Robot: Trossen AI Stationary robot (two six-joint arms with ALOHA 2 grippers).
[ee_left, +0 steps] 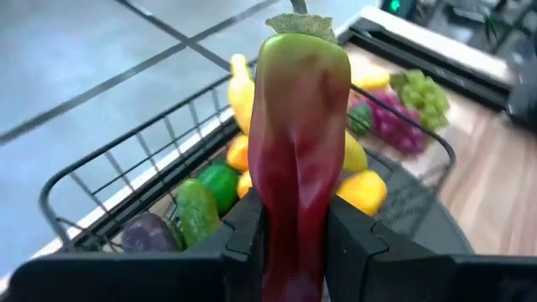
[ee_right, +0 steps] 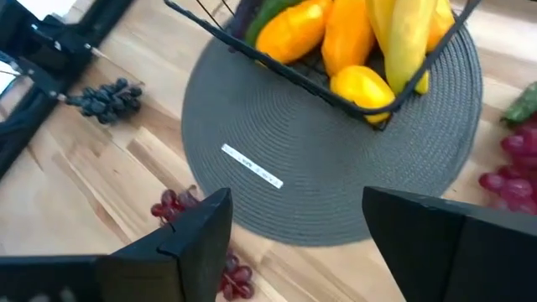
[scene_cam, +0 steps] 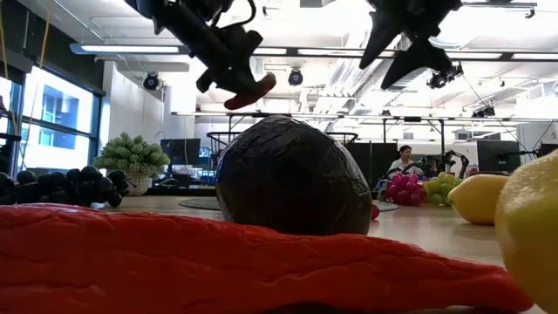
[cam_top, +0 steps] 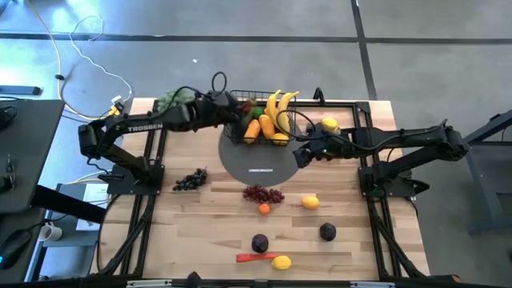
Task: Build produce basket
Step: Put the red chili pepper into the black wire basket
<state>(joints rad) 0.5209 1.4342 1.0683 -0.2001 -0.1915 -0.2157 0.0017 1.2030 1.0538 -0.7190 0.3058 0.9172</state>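
left wrist view shows the left gripper [ee_left: 294,239] clenched on a red pepper [ee_left: 300,143], its long axis pointing out over the basket [ee_left: 109,180] just beyond. right gripper [ee_right: 294,226] hangs open over the grey mat [ee_right: 336,168].

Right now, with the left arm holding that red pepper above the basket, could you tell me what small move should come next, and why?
Probably lower the left gripper a little and release. Its jaws are shut on the red pepper, which hangs over the basket, already holding bananas and other produce. The right gripper, with jaws open and empty, waits over the grey mat.
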